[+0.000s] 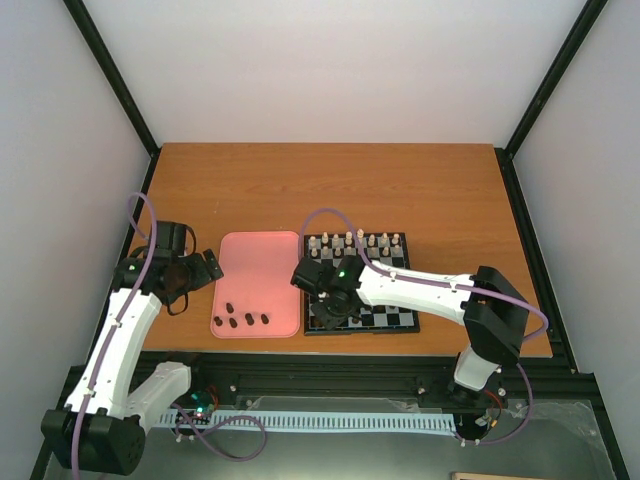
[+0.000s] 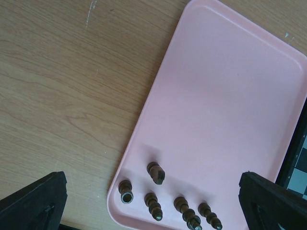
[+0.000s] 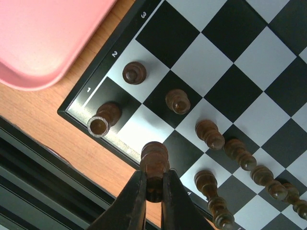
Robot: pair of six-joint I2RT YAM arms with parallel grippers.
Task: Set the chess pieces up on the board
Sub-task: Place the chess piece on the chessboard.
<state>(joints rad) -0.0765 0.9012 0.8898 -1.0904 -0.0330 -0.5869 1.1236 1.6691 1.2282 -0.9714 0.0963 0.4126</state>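
We see the right gripper (image 3: 154, 181) clenched on one small dark brown chess piece (image 3: 154, 160), upright over the nearest row of the small black-and-pale-grey chessboard (image 3: 201, 62), just beside its corner; whether it touches we cannot tell. Other dark pieces (image 3: 209, 134) stand nearby. The left gripper (image 2: 153, 196) hangs spread wide above the table beside the plain pink plastic tray (image 2: 225, 96), where five dark pieces (image 2: 156, 172) stand.

chess piece (image 3: 154, 165) between right fingers (image 3: 130, 203): turned dark wood, slight sheen | board (image 3: 230, 62) beyond them: smooth satin squares | tray (image 2: 225, 96) beside left fingers (image 2: 33, 203): matt pink plastic | table (image 2: 62, 86): smooth wood grain
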